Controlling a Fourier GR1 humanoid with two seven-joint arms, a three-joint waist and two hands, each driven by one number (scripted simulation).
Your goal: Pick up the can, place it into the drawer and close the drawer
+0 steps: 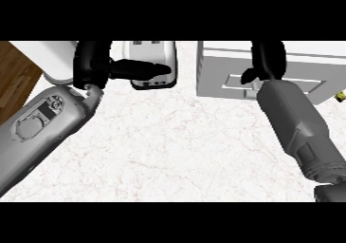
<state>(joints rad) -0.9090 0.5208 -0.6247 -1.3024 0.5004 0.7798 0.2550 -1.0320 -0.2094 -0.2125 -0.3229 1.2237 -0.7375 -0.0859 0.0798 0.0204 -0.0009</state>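
White marble tabletop [168,152], white drawer unit [224,71] at upper right with front closed, right hand [266,59] fingers extended on its top, left hand [137,70] by the toaster.

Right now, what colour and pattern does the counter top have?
White with faint marble-like veins, counter top, best in the head view.

The toaster [153,64] stands left of the drawer unit [224,71].
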